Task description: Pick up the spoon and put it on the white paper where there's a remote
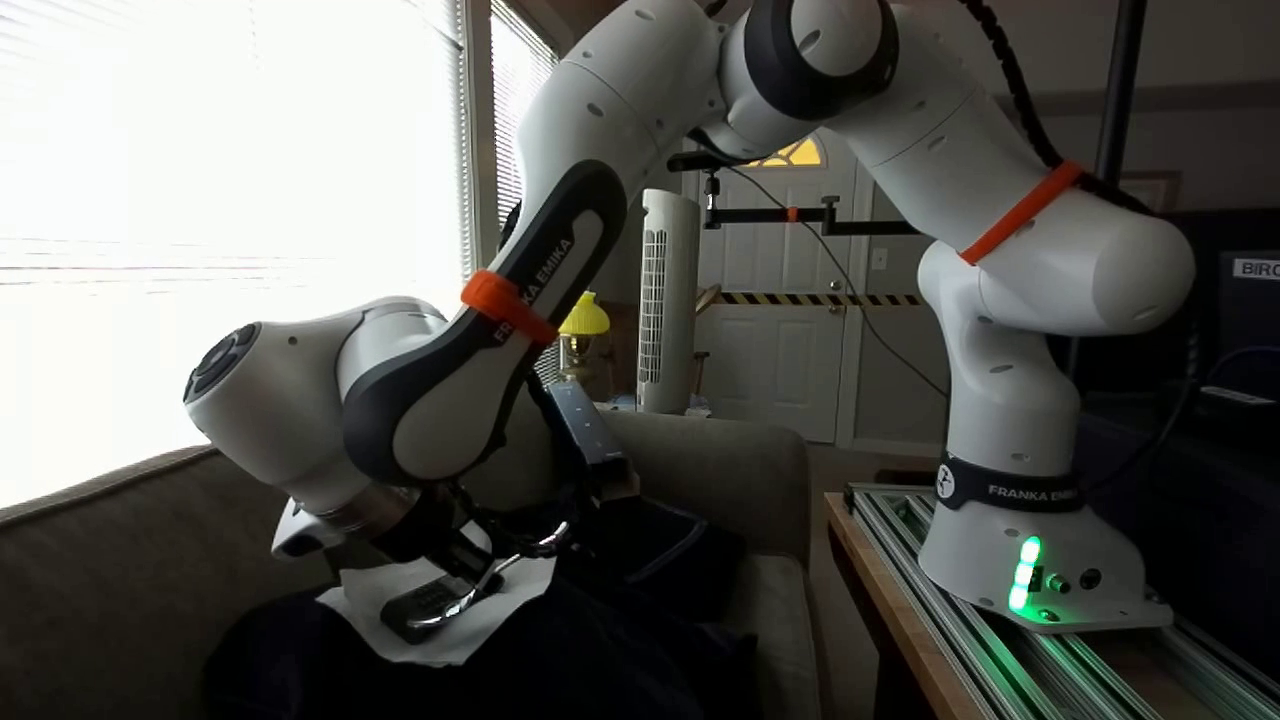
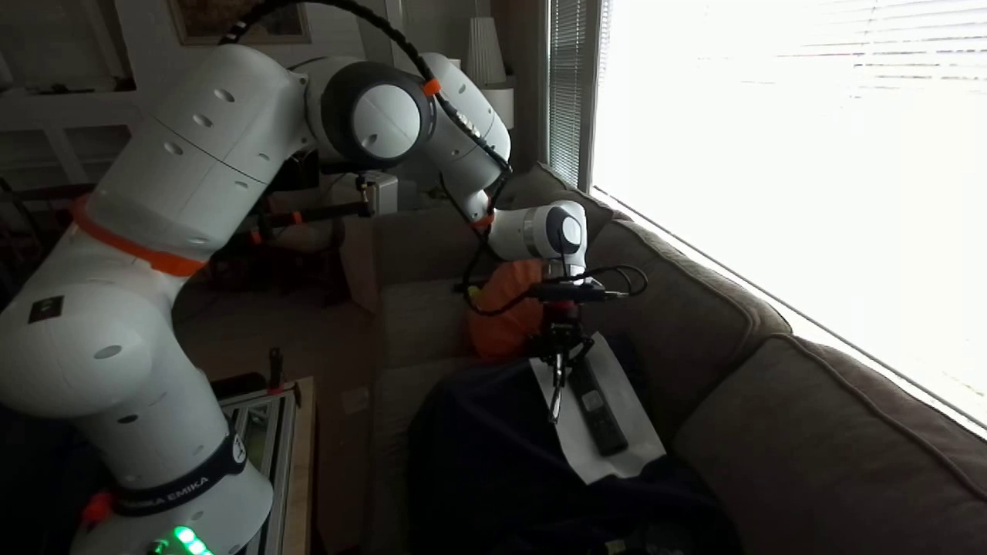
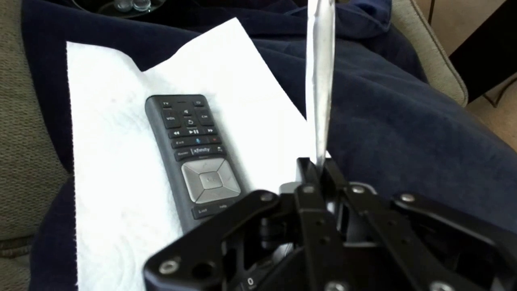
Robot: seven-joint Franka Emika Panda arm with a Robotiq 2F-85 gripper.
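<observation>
Step in hand: we judge this to be the placing stage, with the grasp made and the release not yet done. The hand (image 3: 319,165) is closed, its jaws nearly together, and it grips the spoon (image 3: 322,76) by what we take to be the handle. In the wrist view the spoon is to the right of the remote (image 3: 192,155), at the right border of the white paper (image 3: 109,173); its far end reaches out over the dark blue cloth (image 3: 387,129). We cannot tell whether the spoon touches the paper.

Next move: we should shift the hand left so that the whole spoon comes over the paper, beside the remote, then lower until contact and part the jaws gently. Caution: if we release here, the far end could tip onto the cloth.

Appearance: the spoon is bright, shiny metal, slim at the grip and broader toward the far end in the wrist view. In an exterior view a gleaming stretch of the spoon (image 1: 465,602) shows in front of the remote. We take this to be the bowl, but its outline is too blurred to confirm.
</observation>
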